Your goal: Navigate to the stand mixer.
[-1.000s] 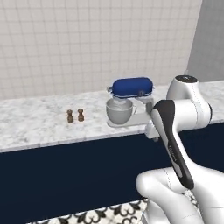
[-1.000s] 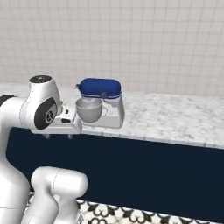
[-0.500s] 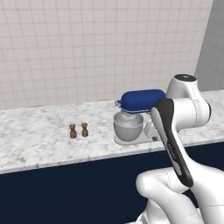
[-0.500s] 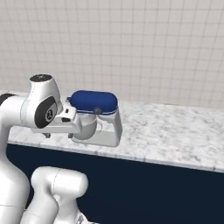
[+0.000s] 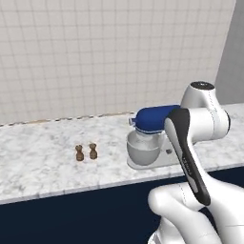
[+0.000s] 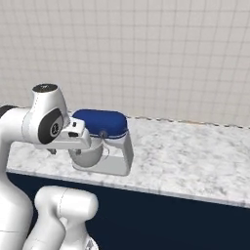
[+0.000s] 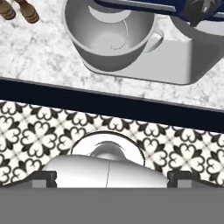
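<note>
Marble-patterned stone, white with grey veining, forms the top of the table point(image 5: 43, 162), which runs across both base views above a flat dark navy front; behind it rises a wall of small square off-white tiles point(image 5: 95, 57). Taking the stand mixer point(image 5: 151, 138) as the landmark, two small brown shakers point(image 5: 86, 152) with turned, knobbly shapes stand side by side on the marble to its left, near it but apart from it, and the same pair shows at the top left corner of the hand view. One stand mixer sits near the front edge of the table: a rounded, glossy royal-blue head over a smooth silver-grey metal bowl, on a light grey base and column with soft corners. In the right base view the stand mixer point(image 6: 103, 141) stands just beyond the arm's white wrist, with a long bare stretch of marble to its right. From the hand view, the stand mixer point(image 7: 131, 39) is seen from above, its bowl round and hollow with a curved handle on one side, the blue head crossing the top edge, and a dark knob on the head at upper right. Below the table's navy edge lies a floor point(image 7: 39, 131) of black-and-white patterned tiles with repeating floral shapes. End effector point(image 6: 51, 151) fingers show at the bottom edge of the hand view, so I can tell that they are wide apart.
</note>
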### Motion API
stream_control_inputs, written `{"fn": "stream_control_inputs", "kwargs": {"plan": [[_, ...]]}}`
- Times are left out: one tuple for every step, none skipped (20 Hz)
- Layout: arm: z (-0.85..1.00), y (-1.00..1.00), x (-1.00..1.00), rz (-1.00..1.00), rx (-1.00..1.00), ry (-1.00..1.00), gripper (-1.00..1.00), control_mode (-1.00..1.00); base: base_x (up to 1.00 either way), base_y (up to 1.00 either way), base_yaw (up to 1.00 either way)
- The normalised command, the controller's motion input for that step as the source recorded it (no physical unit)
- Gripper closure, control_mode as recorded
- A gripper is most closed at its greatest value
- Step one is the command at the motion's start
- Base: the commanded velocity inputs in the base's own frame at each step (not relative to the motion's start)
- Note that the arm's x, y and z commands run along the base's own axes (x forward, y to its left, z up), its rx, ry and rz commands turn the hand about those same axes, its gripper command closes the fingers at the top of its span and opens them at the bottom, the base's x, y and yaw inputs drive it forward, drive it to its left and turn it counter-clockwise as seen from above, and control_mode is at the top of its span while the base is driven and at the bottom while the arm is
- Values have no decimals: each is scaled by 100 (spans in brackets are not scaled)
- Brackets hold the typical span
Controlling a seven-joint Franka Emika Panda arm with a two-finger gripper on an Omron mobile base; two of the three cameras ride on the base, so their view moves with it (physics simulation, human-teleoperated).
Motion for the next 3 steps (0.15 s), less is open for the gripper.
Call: {"fn": "stream_control_inputs", "kwargs": {"plan": [[0, 0, 0, 0, 0, 0, -100, 100, 33, -29, 0], [0, 0, 0, 0, 0, 0, -100, 100, 28, -31, 0], [0, 0, 0, 0, 0, 0, -100, 100, 24, -32, 0]]}}
